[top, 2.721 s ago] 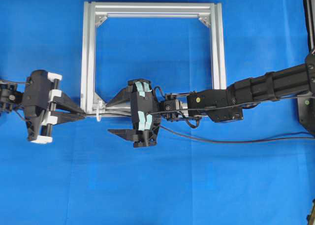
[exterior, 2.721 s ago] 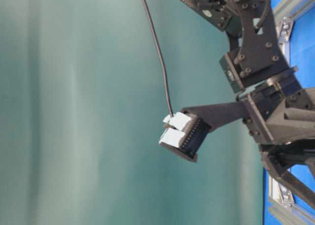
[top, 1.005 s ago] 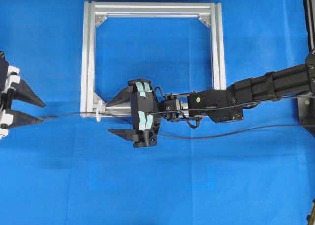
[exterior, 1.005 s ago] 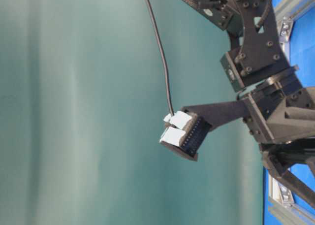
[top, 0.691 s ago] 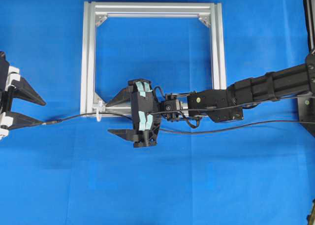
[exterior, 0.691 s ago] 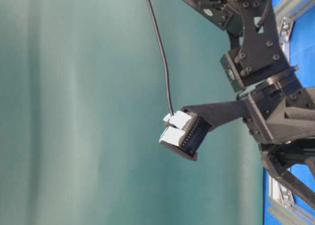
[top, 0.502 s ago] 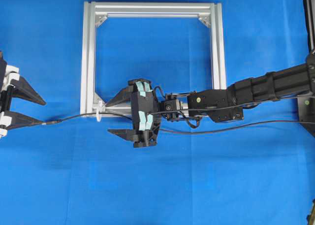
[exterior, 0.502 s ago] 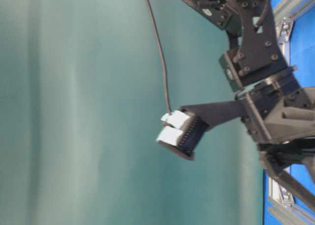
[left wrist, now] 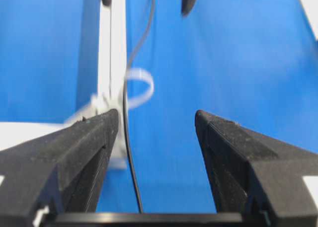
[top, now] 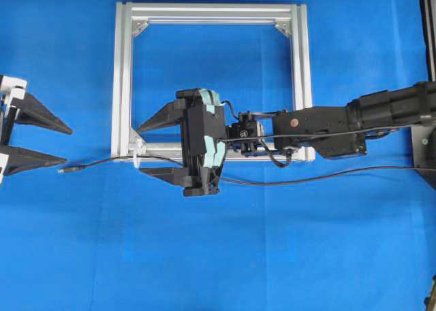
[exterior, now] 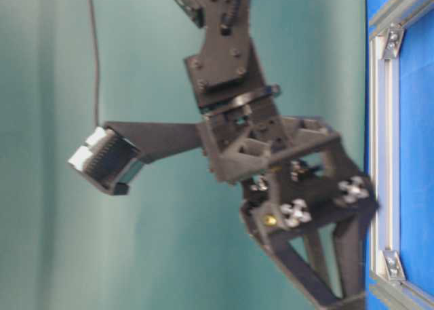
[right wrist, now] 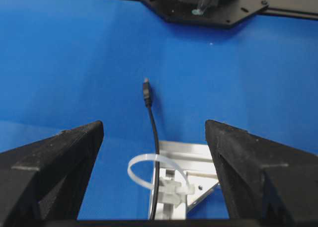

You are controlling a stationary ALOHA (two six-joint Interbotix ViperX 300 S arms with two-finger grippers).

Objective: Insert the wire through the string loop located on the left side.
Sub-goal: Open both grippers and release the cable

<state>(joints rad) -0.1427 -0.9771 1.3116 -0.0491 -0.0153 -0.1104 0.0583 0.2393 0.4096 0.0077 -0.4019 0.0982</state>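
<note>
The wire [top: 272, 182] lies on the blue table [top: 272, 256], running in from the right edge, under the right gripper [top: 139, 150], and through the loop [top: 138, 152] at the frame's [top: 122, 73] lower left corner. Its plug [top: 67, 169] rests on the table left of the frame, just beside the lower finger of the left gripper [top: 58, 146], whether touching it cannot be told. The right wrist view shows the wire [right wrist: 155, 152] passing inside the whitish loop [right wrist: 154, 168], with the plug [right wrist: 146, 94] lying free on the blue beyond it; the left wrist view shows the same loop [left wrist: 139, 88] standing beside the frame rail with the wire [left wrist: 130, 152] running past it, though the blur there hides the threading. The left gripper sits at the table's left edge with its jaws spread apart and nothing between them. The right gripper hovers over the frame's lower left corner, jaws released wide, one finger over the inside of the frame and the other just outside the bottom rail, grasping nothing. In the table-level view the right gripper [exterior: 224, 208] appears blurred, beside the frame [exterior: 380, 120].
</note>
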